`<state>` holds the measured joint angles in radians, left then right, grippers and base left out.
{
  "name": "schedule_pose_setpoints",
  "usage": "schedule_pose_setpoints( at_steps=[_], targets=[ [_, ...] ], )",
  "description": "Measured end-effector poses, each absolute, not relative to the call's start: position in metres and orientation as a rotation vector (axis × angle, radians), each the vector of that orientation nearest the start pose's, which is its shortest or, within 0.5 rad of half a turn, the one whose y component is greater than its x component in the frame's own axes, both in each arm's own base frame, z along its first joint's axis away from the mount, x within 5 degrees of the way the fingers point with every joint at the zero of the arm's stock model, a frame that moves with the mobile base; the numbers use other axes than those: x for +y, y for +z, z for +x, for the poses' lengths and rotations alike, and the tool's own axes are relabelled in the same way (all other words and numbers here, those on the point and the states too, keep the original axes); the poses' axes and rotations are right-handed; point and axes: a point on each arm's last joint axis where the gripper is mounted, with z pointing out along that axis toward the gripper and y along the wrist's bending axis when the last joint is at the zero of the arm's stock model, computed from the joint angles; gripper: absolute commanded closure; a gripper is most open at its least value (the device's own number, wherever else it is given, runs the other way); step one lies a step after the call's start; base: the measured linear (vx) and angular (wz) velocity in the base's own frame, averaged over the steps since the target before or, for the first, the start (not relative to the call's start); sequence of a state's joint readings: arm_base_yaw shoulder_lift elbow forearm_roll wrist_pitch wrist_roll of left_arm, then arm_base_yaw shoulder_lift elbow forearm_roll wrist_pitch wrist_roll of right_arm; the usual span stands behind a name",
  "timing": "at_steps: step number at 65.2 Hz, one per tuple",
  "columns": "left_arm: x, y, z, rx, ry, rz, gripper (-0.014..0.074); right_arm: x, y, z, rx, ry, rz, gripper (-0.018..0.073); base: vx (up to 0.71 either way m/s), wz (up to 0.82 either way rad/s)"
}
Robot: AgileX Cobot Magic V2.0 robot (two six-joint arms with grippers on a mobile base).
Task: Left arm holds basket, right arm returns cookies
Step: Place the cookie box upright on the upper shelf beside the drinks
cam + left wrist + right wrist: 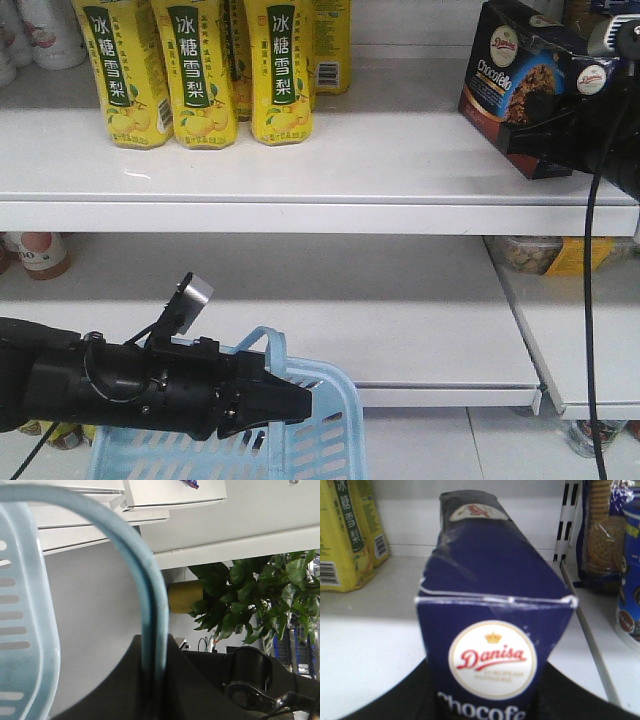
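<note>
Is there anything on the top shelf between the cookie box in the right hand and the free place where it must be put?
Nothing visible blocks it. The cookie box is held by the right hand over bare top shelf. The yellow cartons stand well to one side, and the biscuit packs sit beyond the shelf divider.

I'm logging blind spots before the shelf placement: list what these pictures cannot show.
- Whole right gripper: front view, cut off by the edge; wrist view, just the fingers, blurred.
- Basket contents: front view, cropped below, left arm in front.
- Whether the cookie box rests on the shelf: unclear.
</note>
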<state>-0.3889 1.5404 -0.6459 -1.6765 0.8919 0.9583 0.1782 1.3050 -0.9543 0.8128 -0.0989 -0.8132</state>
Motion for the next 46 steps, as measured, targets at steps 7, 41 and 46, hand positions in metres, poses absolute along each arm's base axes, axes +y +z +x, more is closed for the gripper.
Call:
schedule_pose_setpoints(
  at_steps=[7, 41, 46],
  targets=[
    [-0.165, 0.204, 0.218, 2.451, -1.577, 0.068, 0.0603, 0.047, 0.343, 0.304, 1.76, 0.037, -0.12, 0.0313, 0.0, 0.0],
    [-0.165, 0.204, 0.218, 2.451, -1.577, 0.068, 0.0603, 0.049, 0.344, 0.317, 1.756, 0.027, -0.121, 0.0137, 0.0, 0.0],
    [-0.165, 0.204, 0.218, 2.451, -1.577, 0.068, 0.0603, 0.049, 0.344, 0.317, 1.758, 0.029, -0.123, 0.0099, 0.0, 0.0]
  ],
)
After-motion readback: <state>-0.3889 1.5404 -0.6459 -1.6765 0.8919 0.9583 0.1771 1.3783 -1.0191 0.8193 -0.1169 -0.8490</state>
